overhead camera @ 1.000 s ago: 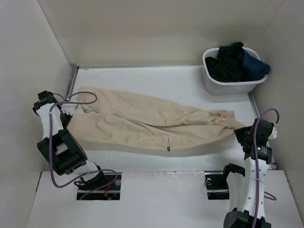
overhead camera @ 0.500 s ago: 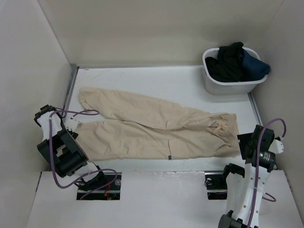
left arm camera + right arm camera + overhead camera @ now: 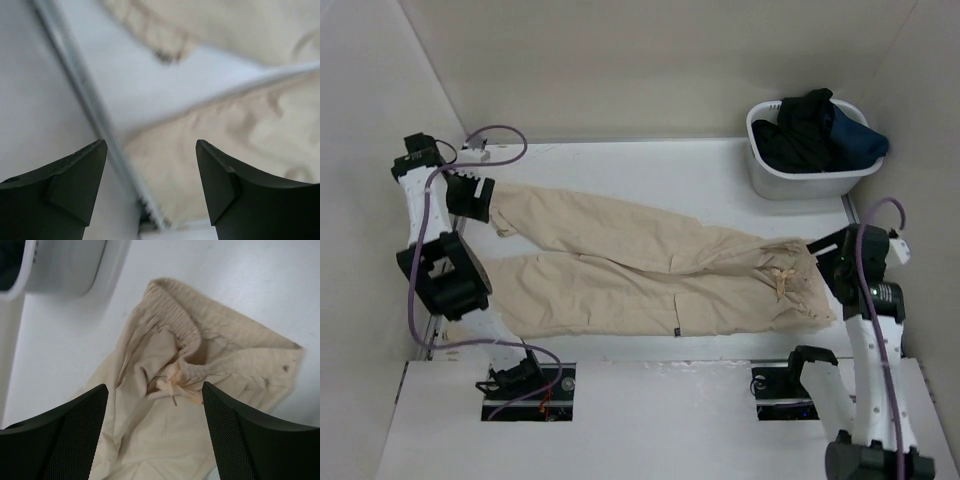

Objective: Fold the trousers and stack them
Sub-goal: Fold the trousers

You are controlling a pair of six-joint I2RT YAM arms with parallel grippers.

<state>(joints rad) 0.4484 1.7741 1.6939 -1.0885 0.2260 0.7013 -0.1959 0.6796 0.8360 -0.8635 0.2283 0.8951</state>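
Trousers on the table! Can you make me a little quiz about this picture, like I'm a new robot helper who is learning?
1. True or false: the left pincer is clamped on the trousers.
2. Where does the basket of dark clothes sit on the table? A) far right corner B) far left corner C) near edge, middle
3. Fill in: the right pincer hangs open above the trousers' ____, where the drawstring is.
Key: 1 false, it is open and holds nothing. 2 A. 3 waistband.
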